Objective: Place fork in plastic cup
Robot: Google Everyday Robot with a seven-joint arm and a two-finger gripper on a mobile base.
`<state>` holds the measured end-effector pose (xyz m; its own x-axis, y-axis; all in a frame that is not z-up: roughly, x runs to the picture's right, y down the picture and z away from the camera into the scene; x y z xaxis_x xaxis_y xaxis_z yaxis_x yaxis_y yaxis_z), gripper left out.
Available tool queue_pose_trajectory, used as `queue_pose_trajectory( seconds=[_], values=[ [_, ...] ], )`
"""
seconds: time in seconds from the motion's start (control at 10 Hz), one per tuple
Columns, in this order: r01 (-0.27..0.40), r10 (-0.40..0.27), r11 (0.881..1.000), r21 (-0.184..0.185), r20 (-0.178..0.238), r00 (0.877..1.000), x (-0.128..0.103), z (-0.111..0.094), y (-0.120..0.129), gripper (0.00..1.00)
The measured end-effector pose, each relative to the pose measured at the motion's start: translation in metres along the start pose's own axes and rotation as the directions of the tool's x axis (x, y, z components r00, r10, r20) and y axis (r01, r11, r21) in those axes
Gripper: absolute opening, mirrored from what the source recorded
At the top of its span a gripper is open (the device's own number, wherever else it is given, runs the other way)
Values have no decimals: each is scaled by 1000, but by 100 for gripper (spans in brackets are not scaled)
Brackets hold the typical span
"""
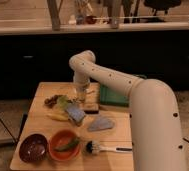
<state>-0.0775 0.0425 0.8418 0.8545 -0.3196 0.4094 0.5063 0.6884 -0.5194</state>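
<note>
My gripper (81,98) hangs straight down from the white arm over the back middle of the wooden table (43,127), just left of the green tray (113,96). A whitish translucent shape sits right at the gripper's tip. I cannot tell whether it is the plastic cup or part of the gripper. I cannot make out the fork; it is hidden or too slim to see.
A dish brush (106,147) lies at the front right. An orange bowl (64,145) and a purple bowl (33,148) stand at the front left. A grey-blue object (102,123), a blue block (75,113), a banana (57,116) and a pale green object (63,101) crowd the middle.
</note>
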Motion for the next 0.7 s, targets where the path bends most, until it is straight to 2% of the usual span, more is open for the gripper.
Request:
queue_pose_trajectory(
  seconds=[0.2, 0.5, 0.7],
  values=[
    [38, -37, 999, 7, -34, 999, -10, -7, -4, 0],
    [107, -106, 994, 11, -62, 992, -19, -14, -5, 0],
    [188, -187, 982, 24, -59, 981, -27, -17, -11, 0]
  ],
)
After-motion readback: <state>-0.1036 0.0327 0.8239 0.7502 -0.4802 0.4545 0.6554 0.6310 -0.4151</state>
